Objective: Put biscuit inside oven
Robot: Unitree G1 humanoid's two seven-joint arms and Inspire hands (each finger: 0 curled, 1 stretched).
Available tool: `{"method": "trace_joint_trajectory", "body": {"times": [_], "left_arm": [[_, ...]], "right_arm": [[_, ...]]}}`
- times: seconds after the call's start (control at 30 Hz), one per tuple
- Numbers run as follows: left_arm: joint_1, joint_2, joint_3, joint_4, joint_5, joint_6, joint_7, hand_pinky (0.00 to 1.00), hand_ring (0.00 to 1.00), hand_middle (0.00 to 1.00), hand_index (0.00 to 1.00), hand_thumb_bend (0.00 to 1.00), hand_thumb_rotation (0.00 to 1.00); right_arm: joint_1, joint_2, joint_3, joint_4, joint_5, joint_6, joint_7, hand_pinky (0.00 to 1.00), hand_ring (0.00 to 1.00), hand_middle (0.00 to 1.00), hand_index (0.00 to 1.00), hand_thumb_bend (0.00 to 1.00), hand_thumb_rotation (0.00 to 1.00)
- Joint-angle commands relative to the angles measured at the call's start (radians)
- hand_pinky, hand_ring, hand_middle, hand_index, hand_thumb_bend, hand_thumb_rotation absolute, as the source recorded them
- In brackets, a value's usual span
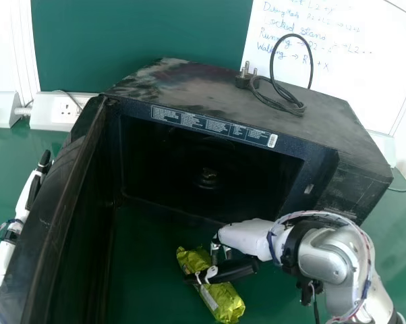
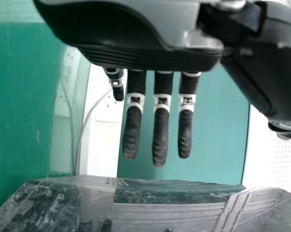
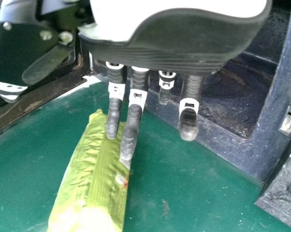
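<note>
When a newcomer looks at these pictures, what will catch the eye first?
Probably the black oven comes first, its door standing wide open at the head view's left. Next is the shiny yellow-green biscuit packet on the green table before the opening, with the right hand over it. A black cable loops on top.

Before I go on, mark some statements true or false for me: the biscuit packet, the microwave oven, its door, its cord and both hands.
1. The microwave oven's door stands open. True.
2. The biscuit packet lies inside the oven cavity. False: it lies on the green table, in front of the opening.
3. The right hand is at the biscuit packet. True.
4. The left hand is between the door and the packet. False: it is on the door's other side, away from the packet.
5. The power cord rests on top of the oven. True.
</note>
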Motion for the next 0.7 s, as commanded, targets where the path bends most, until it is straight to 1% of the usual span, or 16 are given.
{"method": "trace_joint_trajectory", "body": {"times": [0.0,0.1,0.17,0.2,0.27,0.3,0.37,0.4,0.43,0.47,0.5,0.53,0.57,0.6,0.67], "left_arm": [[0.007,-0.002,0.009,-0.023,-0.008,0.01,0.002,0.25,0.29,0.39,0.49,0.52,0.07],[0.011,-0.002,0.009,-0.033,-0.008,0.015,0.004,0.25,0.29,0.39,0.49,0.52,0.07],[0.014,-0.004,0.009,-0.041,-0.008,0.021,0.009,0.26,0.29,0.39,0.49,0.52,0.07],[0.015,-0.005,0.01,-0.045,-0.007,0.023,0.012,0.26,0.29,0.39,0.49,0.52,0.07],[0.018,-0.005,0.009,-0.05,-0.005,0.024,0.015,0.25,0.29,0.39,0.49,0.52,0.07],[0.018,-0.004,0.008,-0.052,-0.005,0.025,0.016,0.25,0.29,0.39,0.49,0.52,0.07],[0.018,-0.003,0.008,-0.051,-0.007,0.025,0.012,0.25,0.29,0.39,0.49,0.52,0.07],[0.018,-0.003,0.008,-0.051,-0.007,0.025,0.012,0.25,0.29,0.39,0.49,0.52,0.07],[0.018,-0.003,0.008,-0.052,-0.008,0.028,0.012,0.25,0.29,0.39,0.49,0.52,0.07],[0.018,-0.003,0.008,-0.055,-0.007,0.032,0.015,0.25,0.29,0.39,0.49,0.52,0.07],[0.02,-0.003,0.008,-0.058,-0.006,0.035,0.018,0.25,0.29,0.39,0.49,0.52,0.07],[0.02,-0.003,0.008,-0.06,-0.006,0.036,0.019,0.25,0.29,0.39,0.49,0.52,0.07],[0.021,-0.003,0.008,-0.061,-0.004,0.035,0.02,0.25,0.29,0.39,0.49,0.52,0.07],[0.022,-0.003,0.007,-0.063,-0.002,0.035,0.023,0.25,0.29,0.39,0.49,0.52,0.07],[0.025,-0.005,0.006,-0.07,0.001,0.04,0.031,0.25,0.29,0.39,0.49,0.52,0.07]], "right_arm": [[-0.006,0.011,-0.004,-0.001,-0.006,0.012,0.013,0.11,0.3,0.39,0.66,1.0,0.66],[-0.009,0.01,-0.003,-0.003,-0.013,0.012,0.017,0.11,0.32,0.41,0.66,1.0,0.65],[0.004,0.009,-0.011,-0.006,-0.025,-0.006,-0.006,0.12,0.36,0.46,0.63,1.0,0.65],[0.017,0.01,-0.017,-0.008,-0.035,-0.013,-0.023,0.12,0.36,0.47,0.63,1.0,0.65],[0.031,0.013,-0.023,-0.006,-0.054,-0.014,-0.041,0.11,0.32,0.43,0.67,1.0,0.67],[0.035,0.016,-0.024,-0.004,-0.064,-0.009,-0.048,0.1,0.29,0.39,0.71,1.0,0.68],[0.042,0.024,-0.021,0.001,-0.097,0.008,-0.056,0.04,0.16,0.27,0.83,1.0,0.68],[0.048,0.031,-0.023,0.004,-0.112,0.017,-0.064,0.03,0.13,0.24,0.87,1.0,0.68],[0.053,0.037,-0.022,0.008,-0.131,0.023,-0.07,0.02,0.11,0.22,0.89,1.0,0.65],[0.058,0.044,-0.021,0.012,-0.149,0.03,-0.078,0.03,0.12,0.22,0.91,1.0,0.64],[0.064,0.05,-0.021,0.017,-0.168,0.029,-0.09,0.03,0.12,0.23,0.92,1.0,0.62],[0.066,0.056,-0.018,0.023,-0.185,0.033,-0.092,0.04,0.16,0.27,0.92,1.0,0.6],[0.069,0.061,-0.017,0.028,-0.201,0.035,-0.096,0.04,0.16,0.28,0.94,1.0,0.58],[0.069,0.066,-0.014,0.034,-0.215,0.038,-0.094,0.06,0.22,0.35,0.93,1.0,0.57],[0.057,0.075,-0.002,0.042,-0.245,0.046,-0.072,0.09,0.47,0.58,0.88,1.0,0.52]]}}
